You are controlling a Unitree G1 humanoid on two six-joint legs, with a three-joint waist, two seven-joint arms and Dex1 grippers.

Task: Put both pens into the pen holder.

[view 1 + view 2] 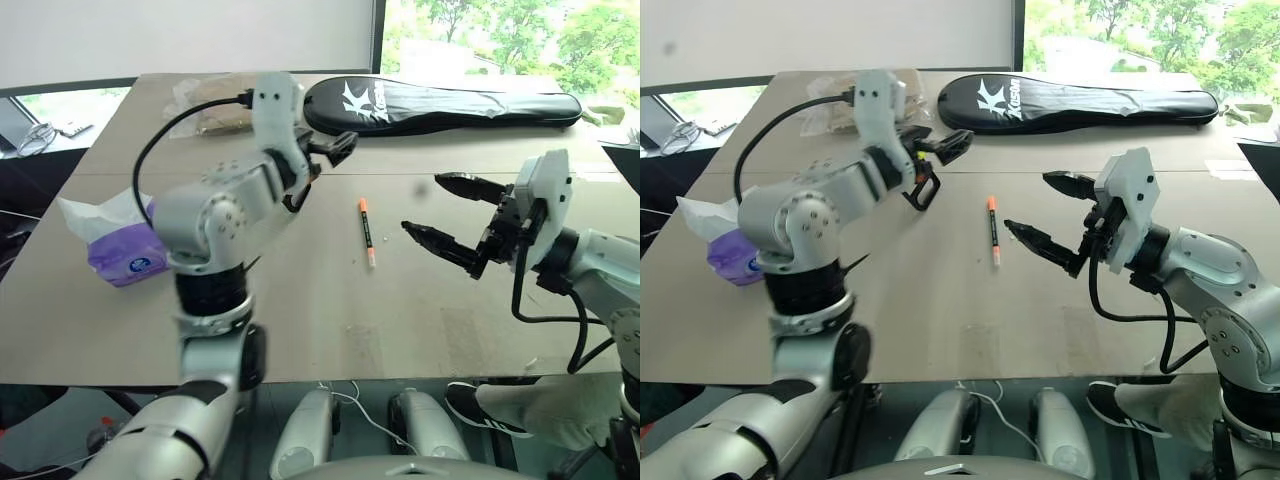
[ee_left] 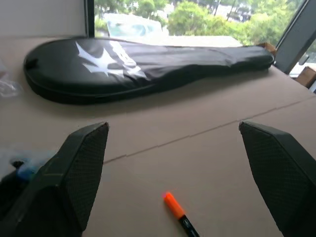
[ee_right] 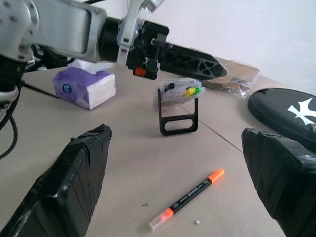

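A: While both arms hang over the desk (image 1: 330,330), where's the orange pen (image 1: 366,231)?

B: Flat on the desk, about centre, between the two arms. Orange end points toward the far edge, pale tip toward the robot. Nothing touching it.

A: Left gripper (image 2: 173,163)?

B: Released, fingers spread wide, nothing between them. Raised above the desk just over the pen holder (image 3: 178,106). Left wrist view looks between its fingers (image 2: 79,173) at the orange end of the pen and the black racket bag (image 2: 143,61) beyond.

A: Right gripper (image 1: 440,215)?

B: Also wide open, empty. Hovers to the right of the orange pen, fingers aimed left toward it, clear of it.

A: Holder?

B: Standing upright on its black frame on the desk, far-left of the orange pen, under the left gripper. Right wrist view shows something yellow-green and something dark inside the clear cup. Can't tell if the dark item is the second pen.

A: Other stuff?

B: Purple tissue box (image 1: 125,252) near the left edge with white tissue sticking up. Clear plastic bag (image 1: 215,105) at the far left of the desk, next to the racket bag along the far edge.
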